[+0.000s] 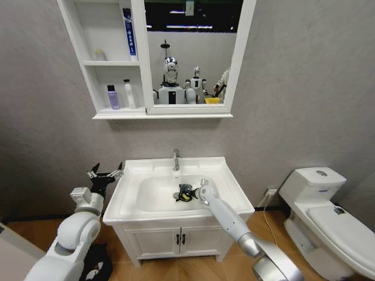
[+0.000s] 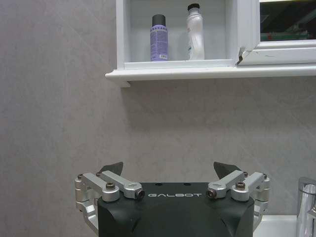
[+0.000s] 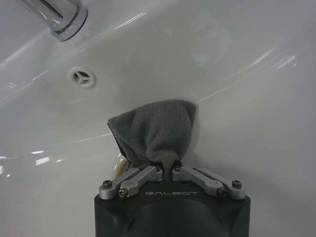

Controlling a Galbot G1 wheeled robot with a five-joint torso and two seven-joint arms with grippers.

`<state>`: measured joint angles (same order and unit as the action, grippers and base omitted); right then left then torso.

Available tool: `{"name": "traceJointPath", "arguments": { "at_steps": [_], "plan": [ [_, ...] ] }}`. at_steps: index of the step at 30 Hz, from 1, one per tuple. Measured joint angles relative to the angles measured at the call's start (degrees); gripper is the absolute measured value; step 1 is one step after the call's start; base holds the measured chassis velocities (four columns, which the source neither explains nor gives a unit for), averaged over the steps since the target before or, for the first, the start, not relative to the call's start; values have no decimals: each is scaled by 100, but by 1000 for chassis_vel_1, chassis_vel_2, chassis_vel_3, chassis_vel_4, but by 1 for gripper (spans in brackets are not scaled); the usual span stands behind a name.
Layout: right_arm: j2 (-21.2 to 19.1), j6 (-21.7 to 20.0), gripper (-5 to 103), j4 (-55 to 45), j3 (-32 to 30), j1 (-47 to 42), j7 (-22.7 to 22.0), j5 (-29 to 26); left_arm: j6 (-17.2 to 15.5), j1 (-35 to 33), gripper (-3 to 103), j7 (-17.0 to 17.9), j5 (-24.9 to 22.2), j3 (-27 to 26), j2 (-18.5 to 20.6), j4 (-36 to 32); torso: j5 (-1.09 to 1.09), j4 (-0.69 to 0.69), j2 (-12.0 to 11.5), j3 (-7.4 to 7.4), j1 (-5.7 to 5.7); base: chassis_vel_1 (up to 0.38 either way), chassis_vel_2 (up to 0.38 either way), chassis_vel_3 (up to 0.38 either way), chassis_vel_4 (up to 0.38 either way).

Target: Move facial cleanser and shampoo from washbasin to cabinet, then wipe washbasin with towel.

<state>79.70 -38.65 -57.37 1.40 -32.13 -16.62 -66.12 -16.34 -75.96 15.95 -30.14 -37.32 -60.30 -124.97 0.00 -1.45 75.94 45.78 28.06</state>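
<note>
R tool (image 3: 168, 173) clamps towel (image 3: 157, 131) in basin (image 1: 231, 187); L tool (image 2: 170, 173) open, idle left. Risk: thin pinch, towel could slip w/ drag.

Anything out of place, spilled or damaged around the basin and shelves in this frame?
Nothing stands out. Two bottles stand upright on the cabinet shelf. The right gripper presses the towel into the washbasin bowl; the left gripper hangs open beside the basin.
</note>
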Motion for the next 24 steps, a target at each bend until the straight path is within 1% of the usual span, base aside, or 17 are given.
{"name": "traceJointPath", "arguments": {
  "at_steps": [5, 6, 8, 14, 20, 22, 24],
  "plan": [
    [90, 174, 4, 66, 41, 10, 369, 135, 0, -20, 100, -3, 5, 6, -4, -13, 1, 0, -2, 2, 1, 0, 0, 0, 0],
    [90, 174, 4, 66, 41, 10, 369, 135, 0, -20, 100, -3, 5, 6, -4, -13, 1, 0, -2, 2, 1, 0, 0, 0, 0],
    [165, 227, 4, 113, 83, 45, 564, 288, -1, -20, 100, -3, 2, 4, 13, -26, 1, 1, -2, 2, 1, 0, 0, 0, 0],
    [290, 293, 4, 163, 168, 132, 726, 398, -14, -16, 100, 1, -16, 1, 31, -39, 1, 1, -2, 1, 1, 0, 0, 0, 0],
    [516, 445, 4, 414, 209, 295, 1061, 487, -15, -32, 100, 5, -18, -20, 53, -35, 0, 0, 1, 0, 0, 0, 0, 0, 0],
    [565, 457, 4, 454, 203, 316, 1084, 512, -15, -32, 100, 6, -22, -27, 68, -36, 0, 0, 1, -1, 0, 0, 0, 0, 0],
    [595, 430, 4, 457, 206, 317, 1002, 513, -16, -20, 100, 7, -36, -38, 87, -36, 0, 0, 1, -1, -1, 0, 0, 0, 0]
  ]
}}
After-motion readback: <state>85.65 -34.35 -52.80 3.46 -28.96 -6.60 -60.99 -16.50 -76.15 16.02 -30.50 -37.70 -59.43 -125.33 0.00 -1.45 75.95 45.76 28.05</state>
